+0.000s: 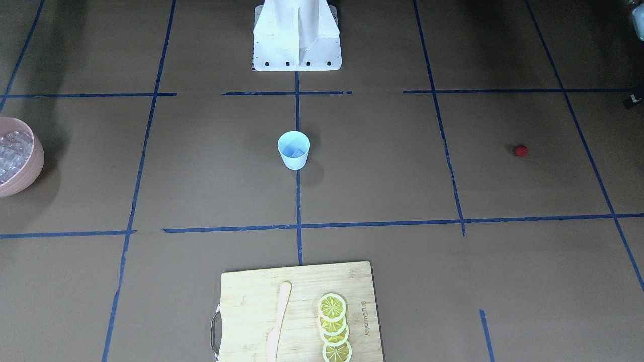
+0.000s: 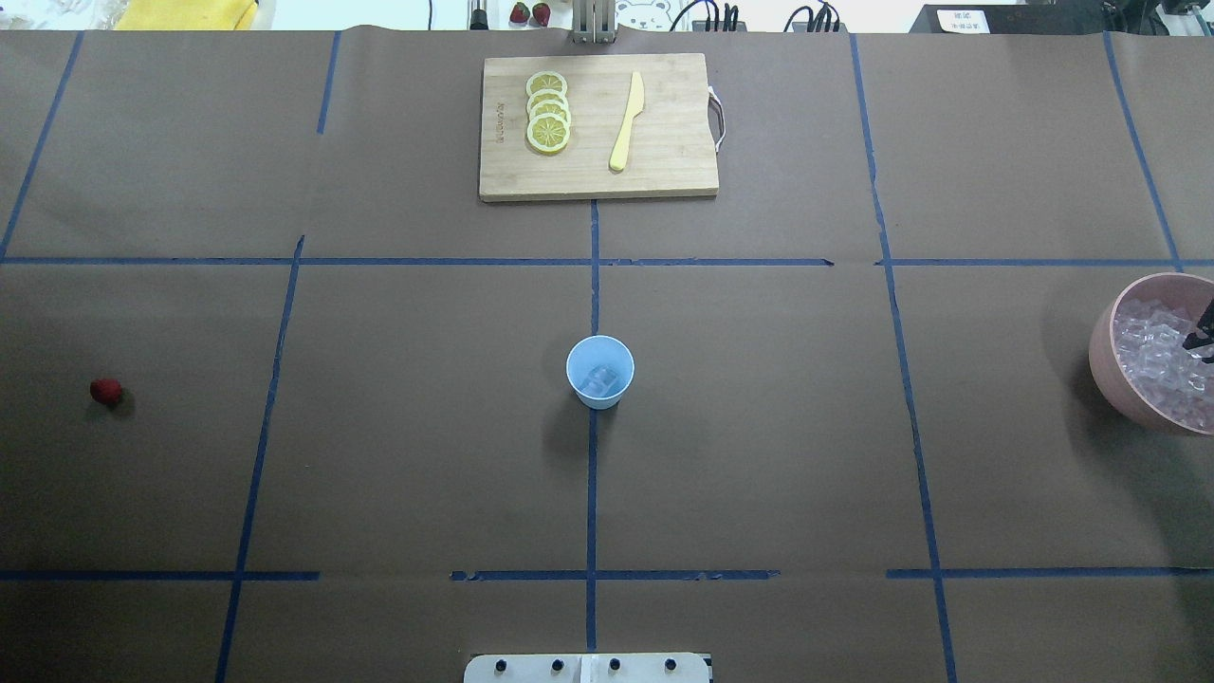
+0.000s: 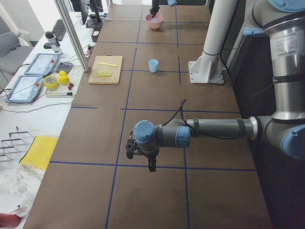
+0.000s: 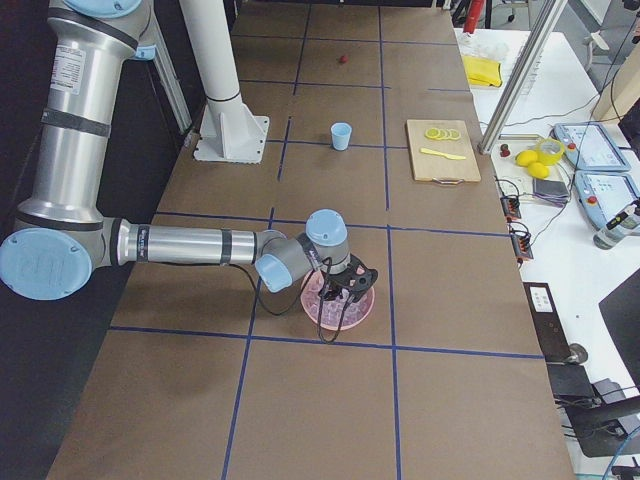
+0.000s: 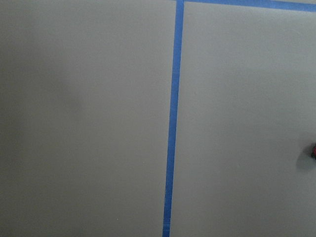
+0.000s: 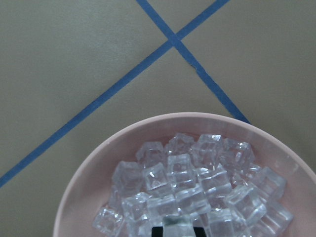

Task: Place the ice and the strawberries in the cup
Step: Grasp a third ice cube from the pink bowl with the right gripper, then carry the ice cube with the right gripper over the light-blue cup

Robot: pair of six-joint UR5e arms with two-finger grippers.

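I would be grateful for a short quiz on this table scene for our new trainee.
1. True or false: the cup already holds ice.
2. The strawberry lies: A) in the cup, B) on the bare table, C) in the pink bowl.
3. How many lemon slices are on the cutting board?
Key: 1 true; 2 B; 3 four.

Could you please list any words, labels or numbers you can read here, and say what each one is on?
No text here can be read.
Cutting board: engraved brand mark along one edge, too small to read.
White sign beyond the table's far edge: dark print, too blurred to read.
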